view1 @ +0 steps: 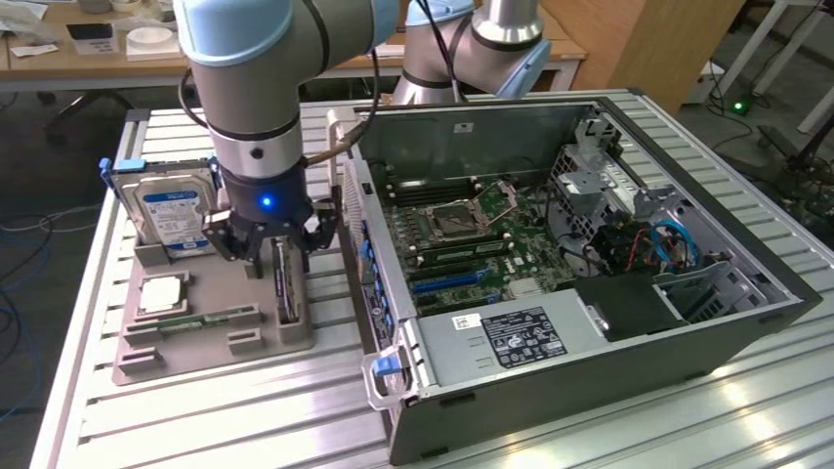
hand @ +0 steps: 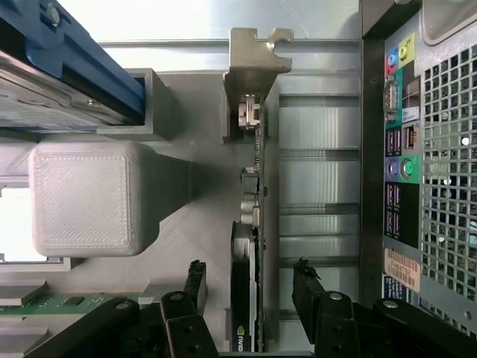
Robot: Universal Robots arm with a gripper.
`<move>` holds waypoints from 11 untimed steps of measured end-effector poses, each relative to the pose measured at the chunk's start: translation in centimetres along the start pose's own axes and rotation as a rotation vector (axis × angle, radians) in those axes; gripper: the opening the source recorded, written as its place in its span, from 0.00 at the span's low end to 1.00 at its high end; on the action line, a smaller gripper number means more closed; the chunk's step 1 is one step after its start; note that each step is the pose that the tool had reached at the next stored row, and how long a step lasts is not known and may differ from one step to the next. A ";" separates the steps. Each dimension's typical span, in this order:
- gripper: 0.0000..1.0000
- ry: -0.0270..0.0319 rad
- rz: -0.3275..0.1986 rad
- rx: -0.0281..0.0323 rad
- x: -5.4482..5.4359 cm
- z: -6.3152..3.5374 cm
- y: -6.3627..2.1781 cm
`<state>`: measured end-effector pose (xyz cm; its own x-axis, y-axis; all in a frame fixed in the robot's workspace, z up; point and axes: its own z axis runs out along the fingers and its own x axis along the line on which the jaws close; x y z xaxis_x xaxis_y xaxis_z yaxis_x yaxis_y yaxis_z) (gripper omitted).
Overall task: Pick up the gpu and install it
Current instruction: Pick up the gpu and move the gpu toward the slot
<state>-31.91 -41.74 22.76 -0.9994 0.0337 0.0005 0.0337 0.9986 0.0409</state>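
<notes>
The claw (view1: 277, 256) is spread wide: its fingers (hand: 195, 277) stand one on each side of the gpu (hand: 253, 171), with a gap on both sides, so nothing is pinched. The gpu stands on its long edge directly beneath and between the fingers, seated in a slot of the grey parts holder (view1: 195, 357) on the desk (view1: 261, 415). The hard drive (view1: 174, 215) stands upright in the same holder just beside the claw, on the exterior view's left, and the open computer case (view1: 678, 322) lies near the claw on the opposite side.
</notes>
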 end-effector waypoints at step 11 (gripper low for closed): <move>0.59 0.0000 0.008 0.0009 0.0 0.83 -0.04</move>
<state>-31.91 -41.74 21.93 -0.9991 0.0418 0.0009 0.0418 0.9983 0.0400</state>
